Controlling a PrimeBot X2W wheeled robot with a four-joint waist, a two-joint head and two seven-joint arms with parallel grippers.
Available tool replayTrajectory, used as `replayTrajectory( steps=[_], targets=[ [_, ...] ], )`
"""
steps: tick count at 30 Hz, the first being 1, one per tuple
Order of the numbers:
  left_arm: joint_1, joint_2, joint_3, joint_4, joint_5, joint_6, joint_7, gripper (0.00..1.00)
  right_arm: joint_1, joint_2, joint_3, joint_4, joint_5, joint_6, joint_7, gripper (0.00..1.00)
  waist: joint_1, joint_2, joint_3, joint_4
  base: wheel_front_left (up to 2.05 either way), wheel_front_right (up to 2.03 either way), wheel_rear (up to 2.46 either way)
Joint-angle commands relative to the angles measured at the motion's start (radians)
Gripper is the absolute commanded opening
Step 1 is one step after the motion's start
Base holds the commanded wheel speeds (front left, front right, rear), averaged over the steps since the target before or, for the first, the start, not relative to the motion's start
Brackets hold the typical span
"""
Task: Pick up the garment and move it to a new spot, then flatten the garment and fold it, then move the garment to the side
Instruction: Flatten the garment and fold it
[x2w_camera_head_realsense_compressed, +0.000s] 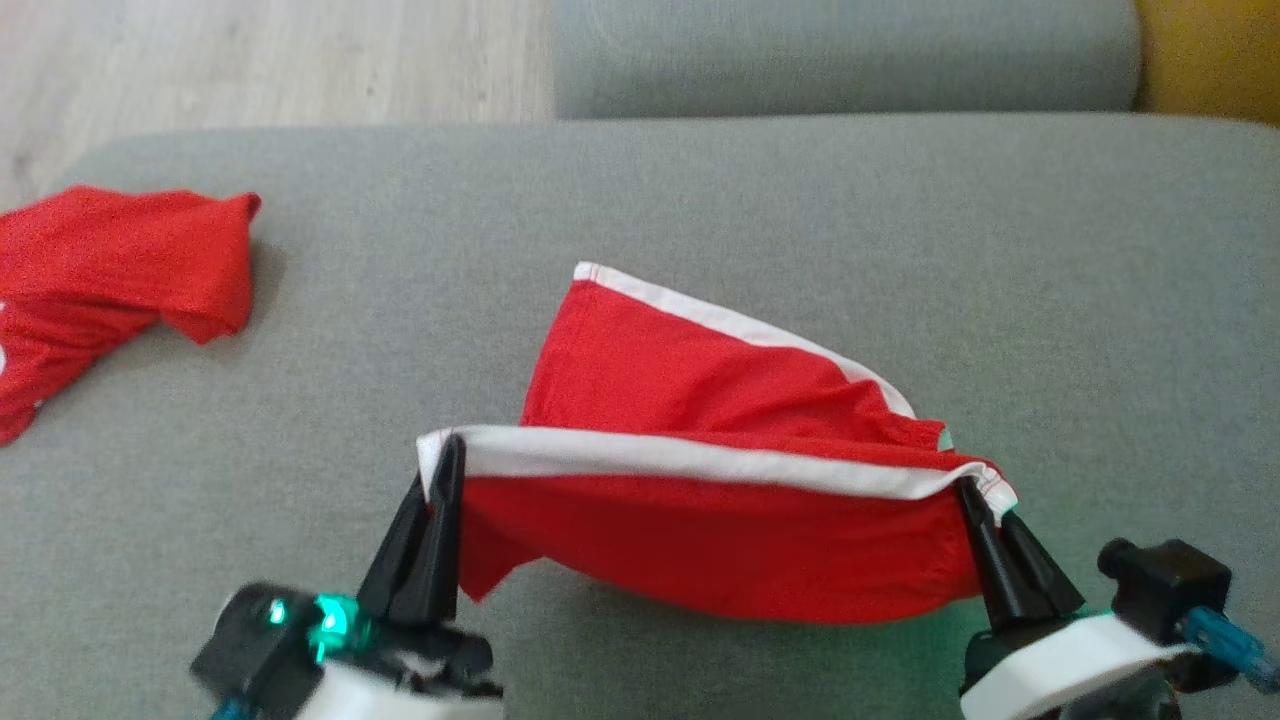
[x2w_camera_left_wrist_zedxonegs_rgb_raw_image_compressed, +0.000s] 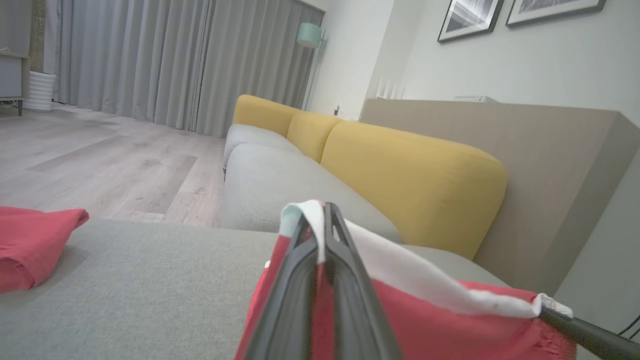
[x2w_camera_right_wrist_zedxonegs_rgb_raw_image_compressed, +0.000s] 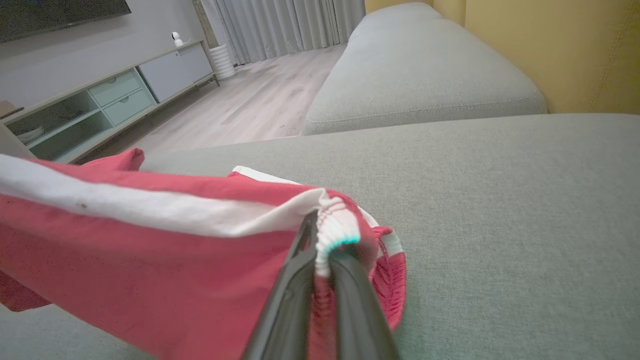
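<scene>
The garment (x2w_camera_head_realsense_compressed: 700, 400) is red cloth with white bands, stretched between my two grippers above the grey sofa cushion (x2w_camera_head_realsense_compressed: 700, 200). My left gripper (x2w_camera_head_realsense_compressed: 447, 450) is shut on its white-banded left corner, seen close in the left wrist view (x2w_camera_left_wrist_zedxonegs_rgb_raw_image_compressed: 320, 220). My right gripper (x2w_camera_head_realsense_compressed: 975, 495) is shut on the gathered right corner, also pinched in the right wrist view (x2w_camera_right_wrist_zedxonegs_rgb_raw_image_compressed: 325, 240). The white edge runs taut between them while the far part of the garment (x2w_camera_right_wrist_zedxonegs_rgb_raw_image_compressed: 150, 250) trails back onto the cushion. The lower red fold hangs below the held edge.
A second red garment (x2w_camera_head_realsense_compressed: 110, 270) lies crumpled at the cushion's left edge. Another grey seat cushion (x2w_camera_head_realsense_compressed: 840, 55) lies beyond, with a yellow backrest (x2w_camera_left_wrist_zedxonegs_rgb_raw_image_compressed: 415, 175) at the right. Wooden floor (x2w_camera_head_realsense_compressed: 250, 60) shows far left.
</scene>
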Motion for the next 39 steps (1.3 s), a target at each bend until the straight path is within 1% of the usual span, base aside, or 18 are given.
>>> replayTrajectory(
  steps=[1,6,9,13,18,23,24,26,27,28,29,30,34,39],
  targets=[
    [-0.075,0.003,0.036,-0.014,0.010,-0.006,-0.009,0.00,-0.051,-0.008,0.017,-0.025,0.003,-0.001,-0.002,0.00,-0.0001,-0.0001,0.030,-0.011,0.00,0.00,0.00],
    [-0.256,-0.020,0.015,0.181,0.056,-0.061,-0.024,0.00,-0.140,-0.006,-0.012,0.077,0.022,-0.001,-0.024,0.00,-0.0001,-0.0001,0.123,-0.029,0.00,0.00,0.00],
    [-0.386,-0.048,-0.006,0.313,0.076,-0.092,-0.025,0.00,-0.208,-0.006,-0.020,0.144,0.036,-0.001,-0.046,0.00,-0.0001,-0.0001,0.178,-0.041,0.00,0.00,0.00],
    [-0.549,-0.079,-0.029,0.489,0.090,-0.121,-0.008,0.00,-0.297,-0.006,-0.021,0.224,0.048,-0.001,-0.077,0.00,-0.0001,-0.0001,0.238,-0.056,0.00,0.00,0.00],
    [-0.706,-0.101,-0.047,0.689,0.111,-0.136,0.003,0.00,-0.388,-0.006,0.003,0.319,0.055,-0.001,-0.117,0.00,-0.0001,-0.0001,0.285,-0.081,0.00,0.00,0.00],
    [-0.811,-0.121,-0.059,0.840,0.121,-0.145,-0.010,0.00,-0.447,-0.006,0.030,0.388,0.063,-0.001,-0.156,0.00,-0.0001,-0.0001,0.307,-0.099,0.00,0.00,0.00],
    [-0.828,-0.125,-0.062,0.866,0.122,-0.147,-0.012,0.00,-0.455,-0.006,0.035,0.398,0.060,-0.001,-0.163,0.03,-0.0001,-0.0001,0.308,-0.101,0.00,0.00,0.00],
    [-0.854,-0.133,-0.069,0.914,0.125,-0.149,-0.014,0.00,-0.467,-0.006,0.041,0.414,0.047,-0.001,-0.181,0.49,-0.0001,-0.0001,0.309,-0.105,0.00,0.00,0.00],
    [-0.865,-0.138,-0.072,0.936,0.126,-0.149,-0.015,0.10,-0.470,-0.006,0.043,0.420,0.038,-0.001,-0.189,1.00,-0.0001,-0.0001,0.309,-0.107,0.00,0.00,0.00],
    [-0.874,-0.143,-0.071,0.958,0.124,-0.147,-0.013,0.46,-0.472,-0.006,0.046,0.425,0.028,-0.001,-0.195,1.00,-0.0001,-0.0001,0.307,-0.108,0.00,0.00,0.00],
    [-0.883,-0.146,-0.072,0.979,0.124,-0.143,-0.010,0.94,-0.473,-0.006,0.049,0.429,0.016,-0.001,-0.201,1.00,-0.0001,-0.0001,0.306,-0.109,0.00,0.00,0.00],
    [-0.891,-0.149,-0.073,0.999,0.124,-0.140,-0.005,1.00,-0.472,-0.006,0.048,0.431,0.004,-0.001,-0.207,1.00,-0.0001,-0.0001,0.303,-0.109,0.00,0.00,0.00],
    [-0.904,-0.155,-0.073,1.054,0.114,-0.140,0.000,1.00,-0.450,-0.006,0.043,0.425,-0.008,-0.001,-0.212,1.00,-0.0001,-0.0001,0.287,-0.109,0.00,0.00,0.00],
    [-0.880,-0.160,-0.076,1.087,0.094,-0.145,-0.005,1.00,-0.402,-0.006,0.035,0.390,-0.038,-0.001,-0.199,1.00,-0.0001,-0.0001,0.254,-0.109,0.00,0.00,0.00]
  ],
)
